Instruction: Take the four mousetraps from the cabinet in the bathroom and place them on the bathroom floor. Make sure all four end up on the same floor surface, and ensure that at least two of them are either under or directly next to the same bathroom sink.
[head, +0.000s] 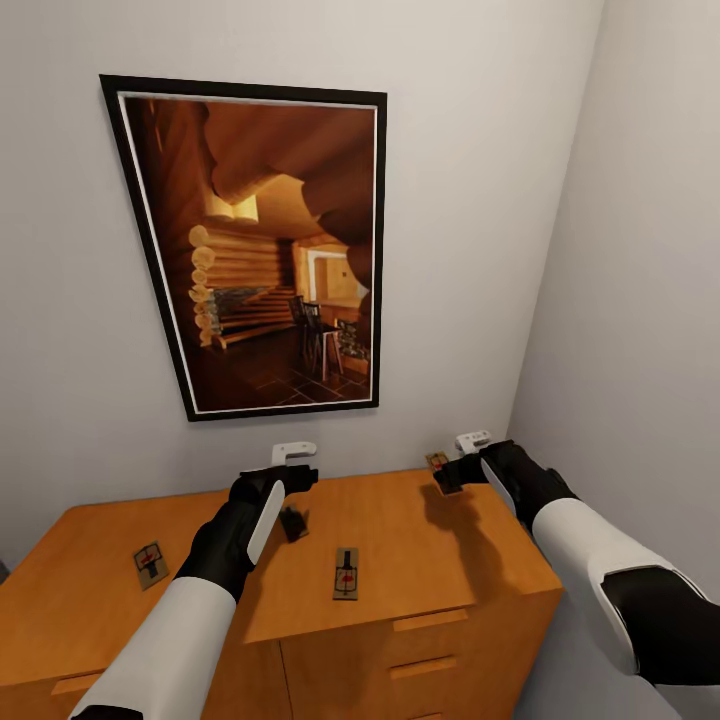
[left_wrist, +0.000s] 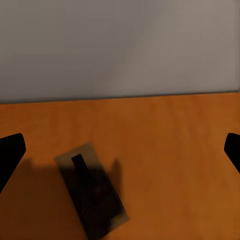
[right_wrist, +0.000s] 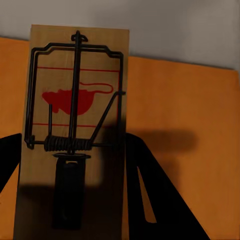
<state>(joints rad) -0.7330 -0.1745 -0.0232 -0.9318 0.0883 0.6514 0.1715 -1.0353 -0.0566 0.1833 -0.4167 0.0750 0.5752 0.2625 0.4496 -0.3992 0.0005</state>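
Observation:
The orange-brown cabinet (head: 420, 545) stands against the wall below me. Two mousetraps lie flat on its top, one at the left (head: 150, 563) and one near the front middle (head: 346, 573). Another mousetrap (head: 293, 522) lies in shadow just under my left gripper (head: 303, 480). In the left wrist view that mousetrap (left_wrist: 92, 192) sits on the wood, and the left gripper (left_wrist: 120, 150) is open above it, fingers wide apart. My right gripper (head: 452, 474) hovers over the cabinet's back right corner, shut on a mousetrap (head: 437, 461). That mousetrap (right_wrist: 75, 115) shows close up with its red mouse print.
A large framed picture (head: 260, 250) hangs on the back wall above the cabinet. The side wall (head: 640, 300) runs close along the cabinet's right end, beside my right arm. Drawer fronts with small handles (head: 430, 620) face me below the top.

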